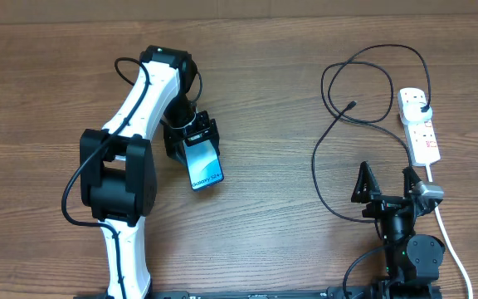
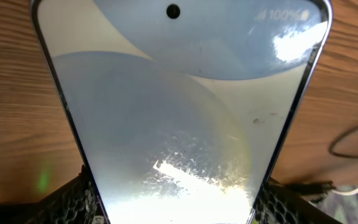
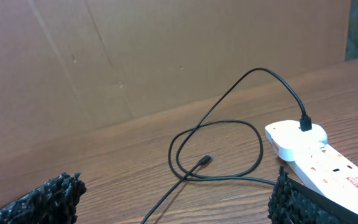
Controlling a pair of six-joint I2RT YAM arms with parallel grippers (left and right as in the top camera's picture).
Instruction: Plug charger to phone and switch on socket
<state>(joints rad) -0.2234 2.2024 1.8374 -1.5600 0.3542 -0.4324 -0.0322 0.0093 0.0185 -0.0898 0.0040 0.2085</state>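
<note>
The phone [image 1: 207, 170], with its light blue screen facing up, is gripped at one end by my left gripper [image 1: 193, 139] at centre-left of the table. In the left wrist view the phone's screen [image 2: 179, 93] fills the frame between the two fingers [image 2: 179, 214]. The black charger cable [image 1: 315, 166] loops across the right side. Its connector tip [image 1: 352, 105] lies free on the table, and its plug [image 1: 421, 106] sits in the white socket strip [image 1: 421, 133]. My right gripper [image 1: 384, 178] is open and empty, near the front edge, short of the tip [image 3: 205, 160] and left of the strip [image 3: 328, 165].
The strip's thick white cord [image 1: 451, 241] runs down the right side past my right arm's base. A cardboard-brown wall [image 3: 166, 56] stands behind the table's far edge. The cable loop [image 3: 216, 149] lies between my right gripper [image 3: 173, 202] and that wall.
</note>
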